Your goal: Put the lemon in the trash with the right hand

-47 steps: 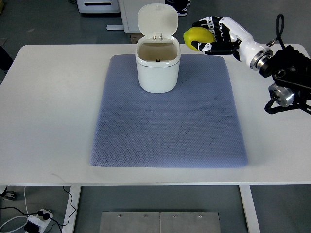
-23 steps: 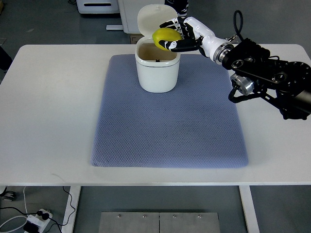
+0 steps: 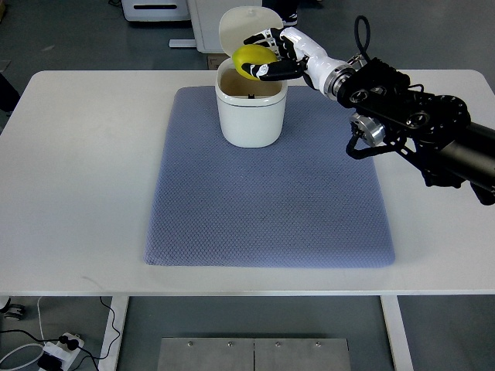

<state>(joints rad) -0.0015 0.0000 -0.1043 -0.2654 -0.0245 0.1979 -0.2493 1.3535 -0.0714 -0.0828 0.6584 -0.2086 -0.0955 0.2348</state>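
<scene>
I am holding the lemon [image 3: 251, 59] in my right hand [image 3: 272, 56], fingers [image 3: 275, 73] curled around it from the right side, with most of the fruit's left face showing bare. The arm is coming in from the right edge and reaching across the far right corner of the blue mat [image 3: 271, 185]. The lemon is sitting over the open mouth of the white trash bin [image 3: 249, 116], toward its far rim and just in front of the raised lid [image 3: 246, 27]; I am judging it to be above the opening rather than inside, though the steep view is making height hard to read. The relation that matters: the opening is lying straight below the fruit, so the coming move is calling for a release, not more travel. The lemon's long axis is looking roughly crosswise to the bin, left to right, and the mouth appears wide enough to take it that way. Risk I am noting: the fruit is close to the lid and back rim, so it could clip either on dropping. The bin is standing upright on the mat on the white table [image 3: 77, 154]. My left hand is not showing.
</scene>
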